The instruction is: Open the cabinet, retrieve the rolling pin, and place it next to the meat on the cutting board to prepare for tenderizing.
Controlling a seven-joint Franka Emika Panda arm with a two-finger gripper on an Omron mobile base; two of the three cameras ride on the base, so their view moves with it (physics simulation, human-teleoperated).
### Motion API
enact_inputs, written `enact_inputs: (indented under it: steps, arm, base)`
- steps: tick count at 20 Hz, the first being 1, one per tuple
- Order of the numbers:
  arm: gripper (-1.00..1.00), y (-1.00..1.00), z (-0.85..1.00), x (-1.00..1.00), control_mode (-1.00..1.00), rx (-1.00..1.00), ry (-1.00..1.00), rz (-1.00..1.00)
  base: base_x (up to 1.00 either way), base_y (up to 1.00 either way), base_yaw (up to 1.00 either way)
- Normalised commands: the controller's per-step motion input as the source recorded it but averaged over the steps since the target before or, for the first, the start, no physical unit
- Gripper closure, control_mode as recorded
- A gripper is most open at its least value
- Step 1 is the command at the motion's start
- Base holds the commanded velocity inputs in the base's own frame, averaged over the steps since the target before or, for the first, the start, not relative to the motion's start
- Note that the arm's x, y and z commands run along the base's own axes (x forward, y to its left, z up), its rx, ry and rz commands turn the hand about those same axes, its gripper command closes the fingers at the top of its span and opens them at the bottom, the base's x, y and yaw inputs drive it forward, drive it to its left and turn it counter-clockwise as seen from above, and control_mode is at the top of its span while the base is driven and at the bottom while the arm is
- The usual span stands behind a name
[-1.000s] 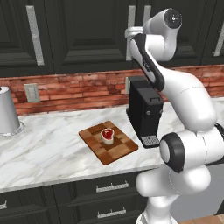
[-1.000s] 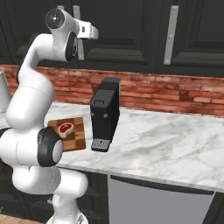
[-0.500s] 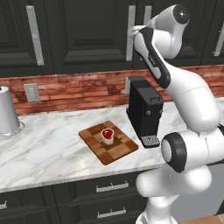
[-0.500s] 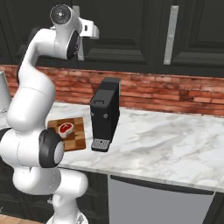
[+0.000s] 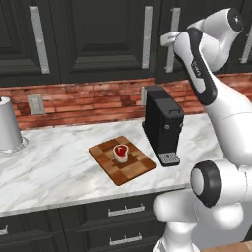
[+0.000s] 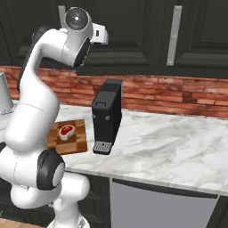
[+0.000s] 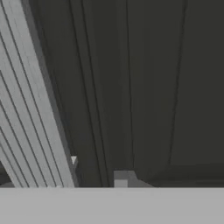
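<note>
The cabinet [image 5: 98,39] [image 6: 133,31] is a near-black wall unit and one of its panelled doors is slightly open. My gripper [image 5: 167,38] [image 6: 100,34] is raised to the door front, right beside a vertical silver bar handle [image 5: 173,54]. In the hand view that handle [image 7: 35,109] runs slanted on the left, and my gripper [image 7: 97,173] shows two tips standing apart with nothing between them. The meat [image 5: 120,150] [image 6: 67,130] lies on the cutting board [image 5: 135,167] [image 6: 80,142] on the counter below. The rolling pin is out of view.
A black coffee machine [image 5: 163,125] [image 6: 107,116] stands right of the board, under my hand. A white cylinder [image 5: 9,130] stands at the counter's far left. A wall outlet [image 5: 34,103] sits on the brick backsplash. Drawers [image 5: 123,210] run below the counter.
My hand has pulled a cabinet door slightly outward, rightward in the left base view, ending at the bar handle. The meat and board have not moved.
</note>
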Motion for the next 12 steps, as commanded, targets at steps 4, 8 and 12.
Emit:
enact_inputs:
  steps: [4, 8, 12]
  arm:
    - [1.0, -1.0, -0.19, -0.59, -1.0, 0.17, -0.07, 0.05]
    - [1.0, -0.98, -0.13, -0.4, -1.0, 0.17, -0.06, 0.03]
    - [1.0, -0.93, -0.03, -0.53, -1.0, 0.09, -0.09, 0.12]
  base:
    - [0.0, 0.0, 0.0]
    - [0.0, 0.0, 0.0]
    - [0.0, 0.0, 0.0]
